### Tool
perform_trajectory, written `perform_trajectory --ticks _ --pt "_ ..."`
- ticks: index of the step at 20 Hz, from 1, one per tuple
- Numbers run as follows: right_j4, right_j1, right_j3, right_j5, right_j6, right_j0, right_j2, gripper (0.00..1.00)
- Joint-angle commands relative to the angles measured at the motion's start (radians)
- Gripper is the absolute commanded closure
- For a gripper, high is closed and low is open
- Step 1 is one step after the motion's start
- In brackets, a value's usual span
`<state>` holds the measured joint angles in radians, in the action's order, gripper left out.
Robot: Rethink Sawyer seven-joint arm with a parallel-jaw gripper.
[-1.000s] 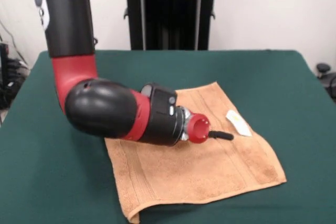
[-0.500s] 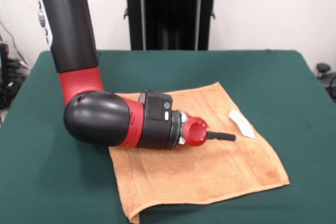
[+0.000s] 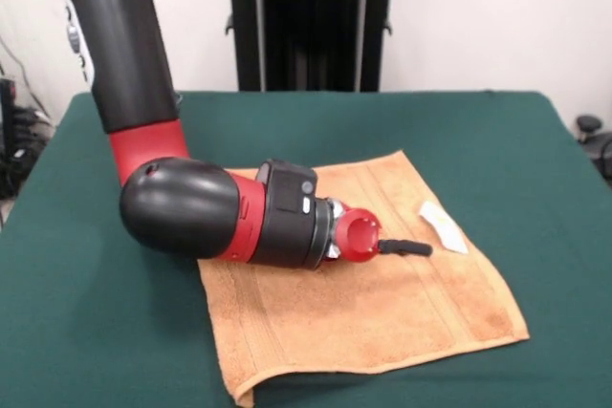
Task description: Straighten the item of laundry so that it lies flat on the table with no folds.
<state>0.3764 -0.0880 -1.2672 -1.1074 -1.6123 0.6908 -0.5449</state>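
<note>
On green table, towel spread, hand above

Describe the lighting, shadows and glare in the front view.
Front view: even, soft room light; soft highlights on the arm's glossy black elbow; a faint shadow under the arm on the towel; the green table looks matte, without glare; the gripper is slightly soft.

A large rectangular table with a dark green felt-like top carries one thing: an orange-tan terry-cloth towel, roughly square, lying spread near the table's front. Its front left corner is turned under. A small white tag shows at its right edge.
</note>
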Motion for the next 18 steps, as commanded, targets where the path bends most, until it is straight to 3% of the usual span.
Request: perform_trajectory --ticks 1,3,5,7,11,18 --pt "-0.23 -0.214 -0.124 0.701 -0.13 -0.293 0.065 0.0" --pt "-0.315 -0.11 -0.053 0.66 -0.274 -0.48 0.242 0.0" --pt "-0.345 -0.073 -0.014 0.615 -0.356 -0.578 0.343 0.0" --pt "-0.363 -0.056 0.0 0.605 -0.379 -0.623 0.391 0.0" --pt "-0.377 -0.046 0.023 0.576 -0.427 -0.67 0.439 0.0" --pt "-0.359 -0.056 0.006 0.589 -0.437 -0.628 0.396 0.0"
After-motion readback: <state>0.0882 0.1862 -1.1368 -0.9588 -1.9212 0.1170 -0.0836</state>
